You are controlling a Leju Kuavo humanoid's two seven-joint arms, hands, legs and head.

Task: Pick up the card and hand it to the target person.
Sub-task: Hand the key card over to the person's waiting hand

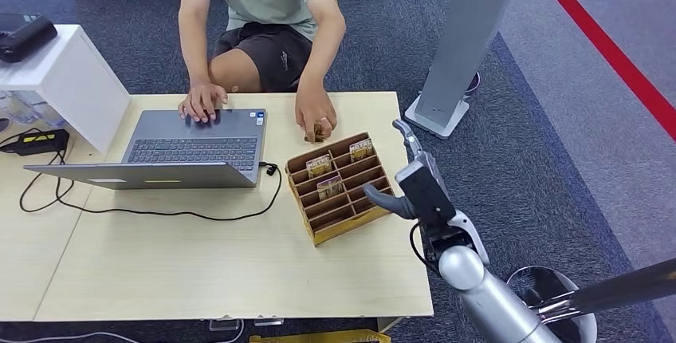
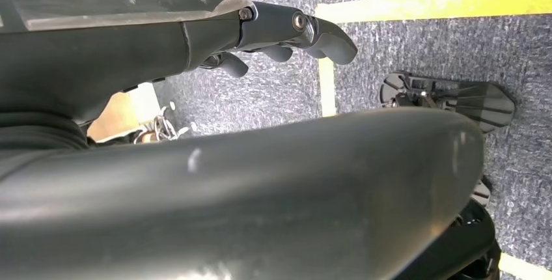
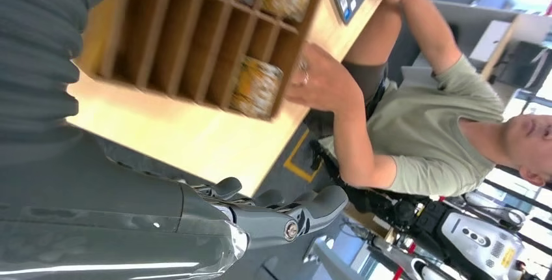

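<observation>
**Right hand at the card rack, empty**

From the head view, a wooden rack point(image 1: 339, 187) of slots sits on the pale table point(image 1: 199, 271), angled, to the right of an open laptop point(image 1: 171, 151). Cards point(image 1: 319, 165) stand in several of its far slots. The right hand point(image 1: 410, 179) hangs at the rack's right edge, its thumb reaching toward the wood, fingers apart and holding nothing. A person point(image 1: 263, 8) sits across the table, one hand on the laptop and the other hand point(image 1: 315, 113) resting just beyond the rack, fingers on a small object that may be a card.

In the left wrist view, the left hand point(image 2: 280, 36) hangs over blue carpet point(image 2: 423, 39) with yellow tape lines; its fingers are loosely curled with nothing in them.

In the right wrist view, the right hand's fingers point(image 3: 286, 211) are spread beside the table edge, apart from the rack point(image 3: 189, 39). A card point(image 3: 256, 88) stands in an end slot, blurred, with the person's hand point(image 3: 325, 84) just beside it.
</observation>
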